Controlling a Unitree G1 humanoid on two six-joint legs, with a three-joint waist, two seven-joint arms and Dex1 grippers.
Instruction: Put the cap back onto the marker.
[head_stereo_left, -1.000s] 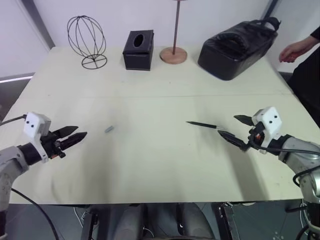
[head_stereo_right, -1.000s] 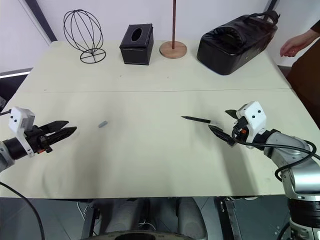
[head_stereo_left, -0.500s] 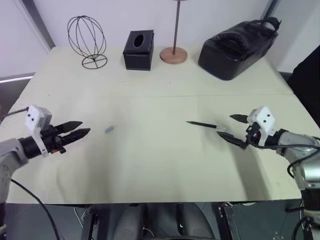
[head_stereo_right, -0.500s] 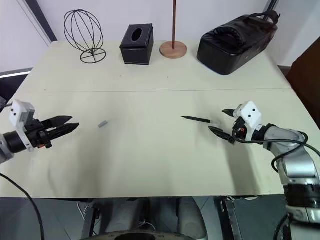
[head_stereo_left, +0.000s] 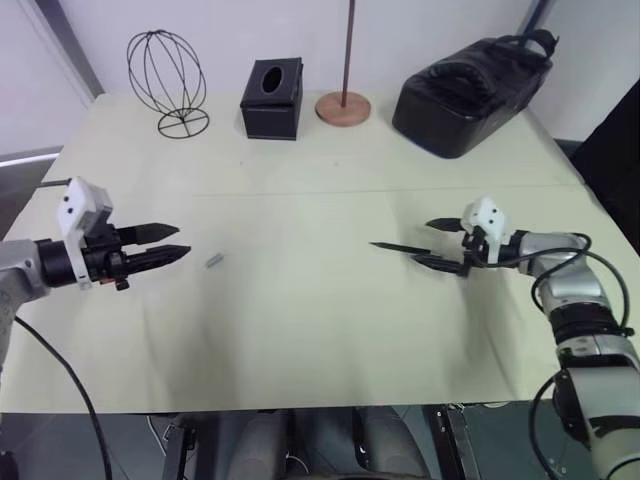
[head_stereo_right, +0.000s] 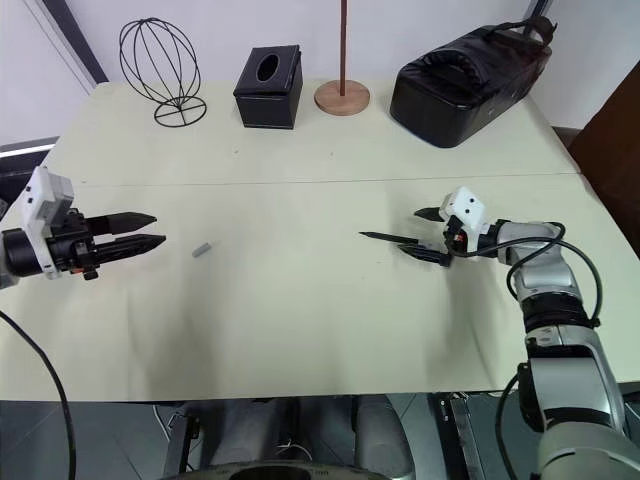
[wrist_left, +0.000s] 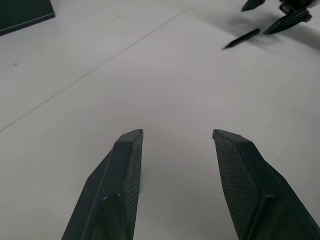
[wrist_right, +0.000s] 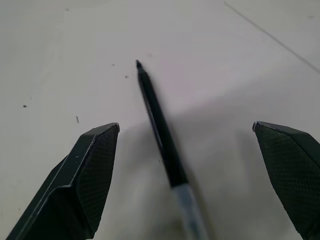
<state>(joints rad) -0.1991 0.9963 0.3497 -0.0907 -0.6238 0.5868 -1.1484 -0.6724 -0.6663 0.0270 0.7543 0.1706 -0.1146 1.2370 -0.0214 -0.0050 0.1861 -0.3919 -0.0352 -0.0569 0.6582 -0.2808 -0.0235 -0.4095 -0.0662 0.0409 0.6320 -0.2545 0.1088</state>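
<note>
Lying between right end effector (wrist_right: 185, 135) fingers, marker (wrist_right: 159, 131) grey end blurs.

- A pale table (head_stereo_left: 300, 340) filled the scene
- A black wire globe (head_stereo_left: 167, 82) stood at its far left
- A black tissue box (head_stereo_left: 271, 98) sat just right of it
- A round wooden base with a thin pole (head_stereo_left: 343, 106) came next
- A black bag (head_stereo_left: 468, 87) lay far right

Pale cream table (head_stereo_left: 300, 330) with seam across middle – marker (head_stereo_left: 400, 249) and cap (head_stereo_left: 214, 261) well apart in front; wire globe stand (head_stereo_left: 167, 83), black tissue box (head_stereo_left: 271, 98), round wooden pole base (head_stereo_left: 342, 107), black bag (head_stereo_left: 470, 80) along far edge.
</note>
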